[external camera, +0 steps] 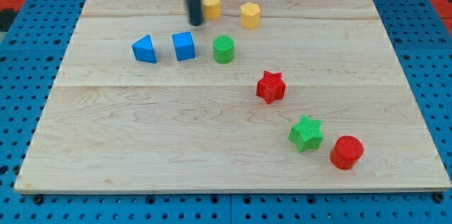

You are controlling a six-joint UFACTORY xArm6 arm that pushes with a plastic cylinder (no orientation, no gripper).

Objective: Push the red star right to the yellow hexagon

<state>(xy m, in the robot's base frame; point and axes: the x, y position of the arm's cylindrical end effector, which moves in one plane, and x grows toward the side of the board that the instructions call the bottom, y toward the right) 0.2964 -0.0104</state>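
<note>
The red star lies right of the board's middle. The yellow hexagon sits near the view's top, up and slightly left of the star. My tip is near the top, just left of a yellow heart and above the blue cube. It is far up and left of the red star and touches no block.
A blue triangular block lies left of the blue cube. A green cylinder stands right of the cube. A green star and a red cylinder lie at the lower right. The wooden board rests on blue pegboard.
</note>
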